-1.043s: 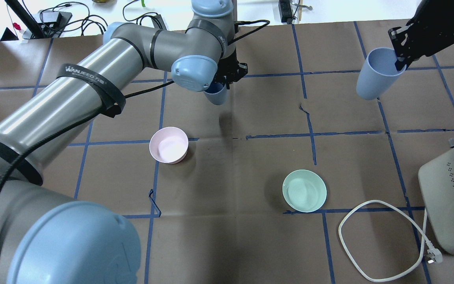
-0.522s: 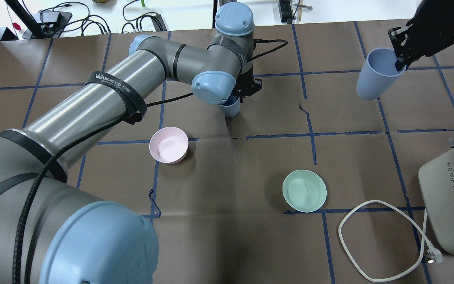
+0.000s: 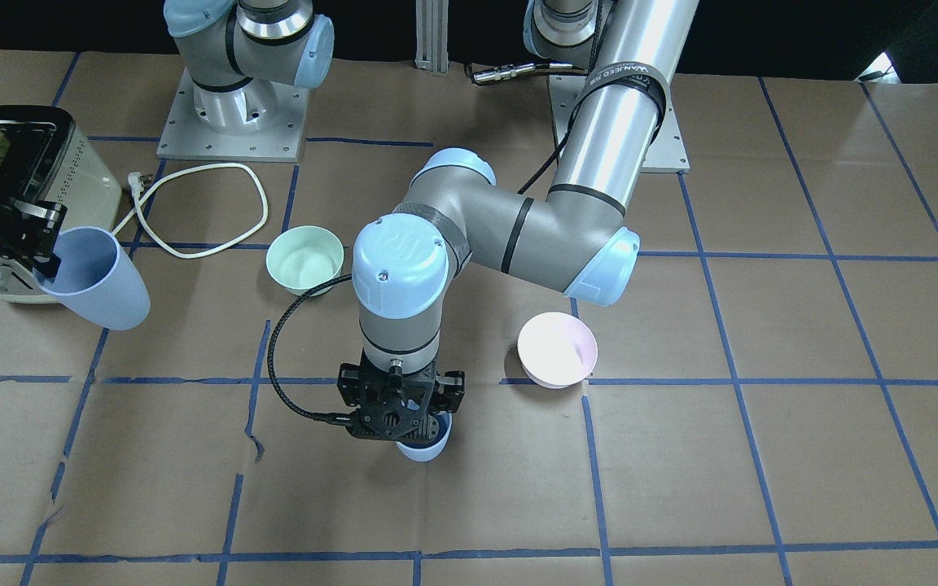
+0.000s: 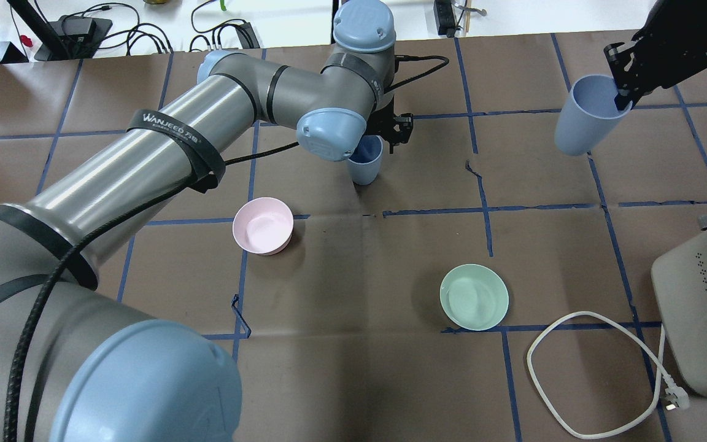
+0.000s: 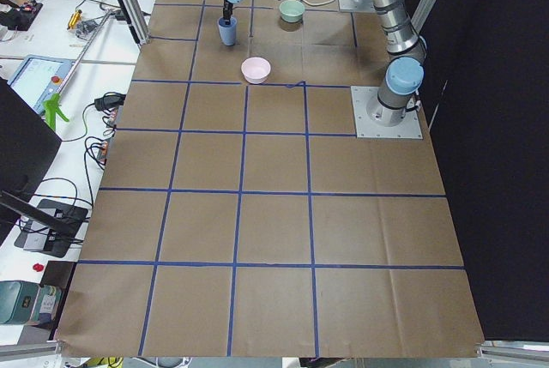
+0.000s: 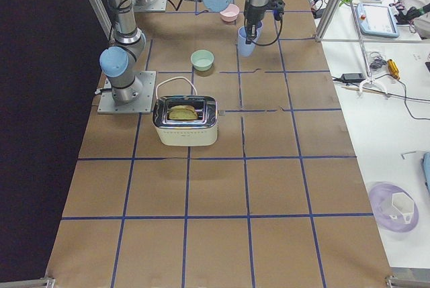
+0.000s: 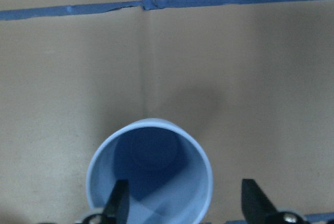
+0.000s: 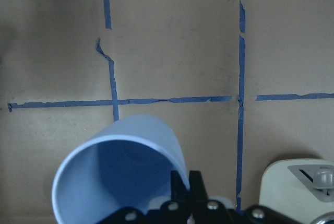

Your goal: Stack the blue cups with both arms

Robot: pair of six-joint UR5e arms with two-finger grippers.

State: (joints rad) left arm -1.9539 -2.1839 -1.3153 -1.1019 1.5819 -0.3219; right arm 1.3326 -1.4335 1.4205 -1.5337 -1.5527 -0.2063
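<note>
While they gape, the left jaws straddle the blue cup's (image 7: 150, 167) rim.

From where I stand I count two blue cups (image 4: 366, 161) (image 4: 582, 120) and two bowls, a pink bowl (image 4: 262, 225) and a green bowl (image 4: 474, 297). There is one toaster (image 4: 700, 319) and one white cord (image 4: 582, 313). The robot arms number two, the left arm (image 4: 145, 153) and the right arm (image 4: 676, 37).

A pink bowl (image 4: 262, 225) and a green bowl (image 4: 474, 296) sat well apart on the brown table (image 4: 353, 380) with its blue tape grid. A cream toaster (image 4: 703, 313) with bread in its slots stood at the edge, its white cord (image 4: 580, 314) looped beside the green bowl.
</note>
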